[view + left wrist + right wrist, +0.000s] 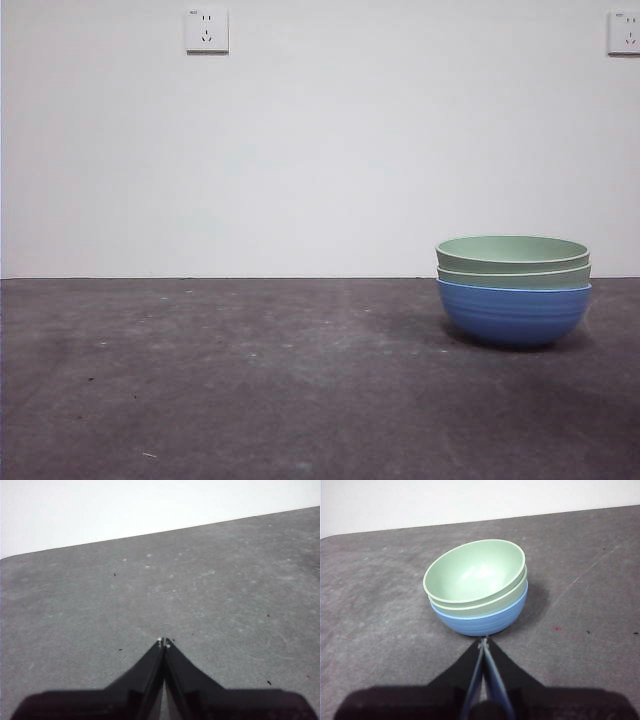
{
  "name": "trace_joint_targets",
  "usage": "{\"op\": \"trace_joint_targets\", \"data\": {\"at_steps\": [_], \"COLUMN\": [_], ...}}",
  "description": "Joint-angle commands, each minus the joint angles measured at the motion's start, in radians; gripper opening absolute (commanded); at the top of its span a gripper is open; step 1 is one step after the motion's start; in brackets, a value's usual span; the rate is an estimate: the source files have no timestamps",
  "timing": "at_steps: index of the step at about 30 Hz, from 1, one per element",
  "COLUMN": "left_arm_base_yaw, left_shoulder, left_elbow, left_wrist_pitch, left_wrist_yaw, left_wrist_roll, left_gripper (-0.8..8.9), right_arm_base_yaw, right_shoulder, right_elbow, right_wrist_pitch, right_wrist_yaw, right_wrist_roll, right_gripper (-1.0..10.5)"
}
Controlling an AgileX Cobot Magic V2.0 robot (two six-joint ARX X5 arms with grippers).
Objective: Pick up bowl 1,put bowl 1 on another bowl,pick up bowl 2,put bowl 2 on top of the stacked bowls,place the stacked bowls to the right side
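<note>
The stacked bowls stand at the right of the table in the front view. The blue bowl [513,313] is at the bottom, the darker grey-green bowl 1 [513,277] shows as a narrow band in it, and the pale mint bowl 2 [512,251] sits on top. In the right wrist view the blue bowl [485,619], bowl 1's rim [492,607] and bowl 2 [475,571] lie just beyond my right gripper [483,640], which is shut and holds nothing. My left gripper [164,642] is shut over bare table, away from the bowls.
The dark grey table [250,380] runs back to a white wall with two sockets [206,30]. Neither arm shows in the front view.
</note>
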Motion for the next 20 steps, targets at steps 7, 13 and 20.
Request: {"op": "trace_joint_targets", "data": {"at_steps": [7,13,20], "left_arm_base_yaw": [0.003,0.003,0.003], "left_shoulder": [-0.003,-0.003,-0.003], "left_elbow": [-0.014,-0.014,-0.014], "left_wrist_pitch": [0.002,0.002,0.002], "left_wrist_yaw": [-0.002,-0.001,-0.001], "left_wrist_roll": [-0.007,-0.007,-0.007], "left_gripper": [-0.03,-0.03,-0.03], "right_arm_base_yaw": [0.001,0.001,0.001], "right_shoulder": [-0.003,0.003,0.003], "right_elbow": [-0.014,-0.014,-0.014], "right_wrist_pitch": [0.002,0.002,0.002], "right_wrist_yaw": [-0.002,-0.002,-0.002], "right_wrist_roll": [0.032,0.032,0.032], "right_gripper": [0.1,0.1,0.1]}}
